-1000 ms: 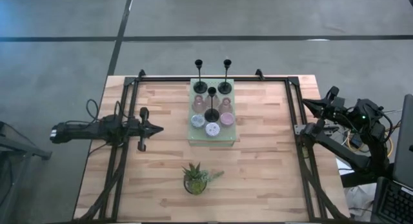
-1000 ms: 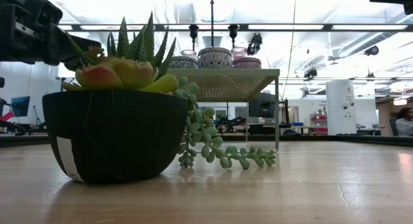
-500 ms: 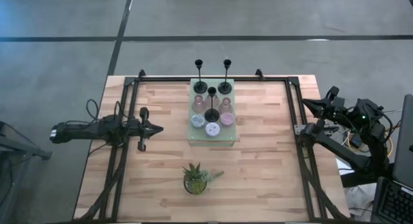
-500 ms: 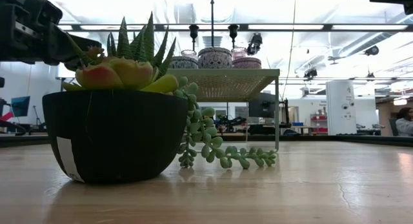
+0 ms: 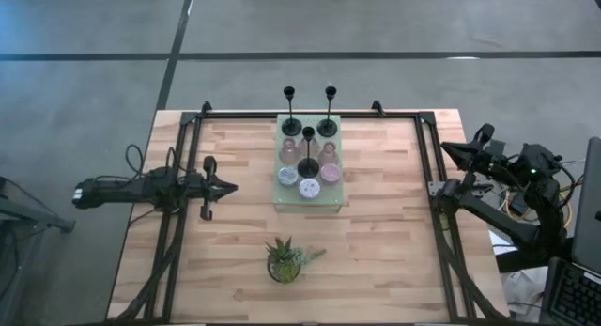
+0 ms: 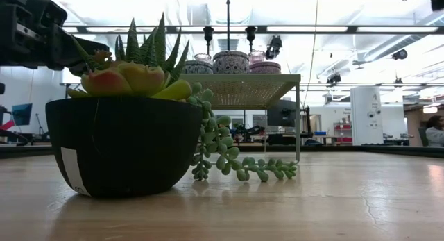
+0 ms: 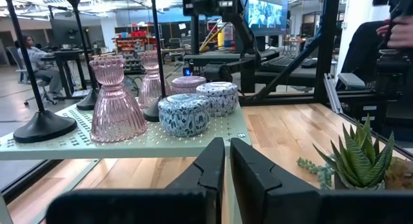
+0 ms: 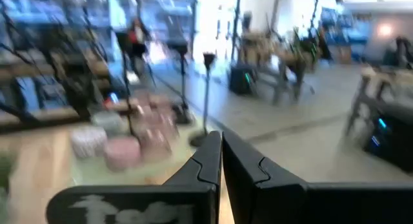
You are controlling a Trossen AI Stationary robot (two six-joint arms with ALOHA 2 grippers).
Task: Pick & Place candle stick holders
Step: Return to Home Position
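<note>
Three tall black candle stick holders (image 5: 308, 152) stand by their disc bases on a pale green perforated stand (image 5: 308, 202) at the table's middle. Beside them are three pink ribbed glass holders (image 7: 116, 101) and squat round patterned cups (image 7: 184, 114). My left gripper (image 5: 231, 186) hovers level at the table's left, shut, pointing toward the stand. In its wrist view the fingers (image 7: 228, 161) hold nothing. My right gripper (image 5: 445, 148) hangs shut beyond the table's right edge, also pointing at the stand (image 8: 129, 175).
A small potted succulent (image 5: 285, 258) in a dark pot (image 6: 125, 147) stands near the table's front edge, with trailing green strands (image 6: 243, 168). A black frame (image 5: 427, 166) runs along the table's sides. Bare wood lies on both sides of the stand.
</note>
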